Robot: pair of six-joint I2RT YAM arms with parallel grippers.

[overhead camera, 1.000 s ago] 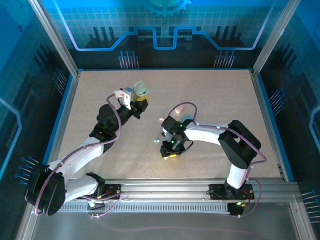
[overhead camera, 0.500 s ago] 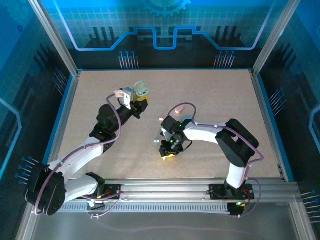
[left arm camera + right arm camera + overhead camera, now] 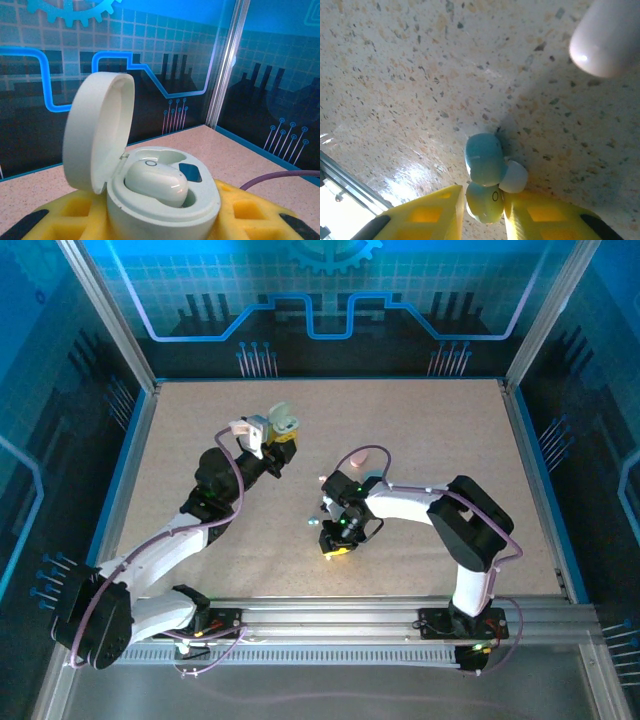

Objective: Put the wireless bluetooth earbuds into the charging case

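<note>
Here, the table (image 3: pixel 440 430): speckled beige, walled by blue patterned panels, both arms reaching over it from the near rail.
Left arm (image 3: pixel 170 545): stretches up and to the right, ending at the middle-left of the table.
Right arm (image 3: pixel 420 505): bends leftward, its wrist low over the table centre.
Left gripper (image 3: pixel 282 432): clenched on the charging case, yellow fingers hugging the base on both sides.
Right gripper (image 3: pixel 481 215): pointed down at the table, yellow fingers partly open on either side of the teal earbud's lower end, not yet grasping it.
Charging case (image 3: pixel 165 200): pale, pebble-shaped, upright in the left gripper with its opening facing up.
Lid (image 3: pixel 97 135): swung open, standing tall at the case's left side.
Pink case (image 3: pixel 366 455): lying on the table just beyond the right wrist.
Pale rounded shape (image 3: pixel 605 42): blurred at the upper right of the right wrist view; what it is cannot be told.
Seated earbud (image 3: pixel 156 182): glossy, pale, resting in the near well of the charging case; beside it a dark blue patch shows in the other well.
Teal earbud (image 3: pixel 484 164): touching the table, white tip to its right.
Loose pink piece (image 3: pixel 322 478): tiny, on the table near the pink case.
Loose teal piece (image 3: pixel 313 522): tiny, on the table just left of the right wrist.
</note>
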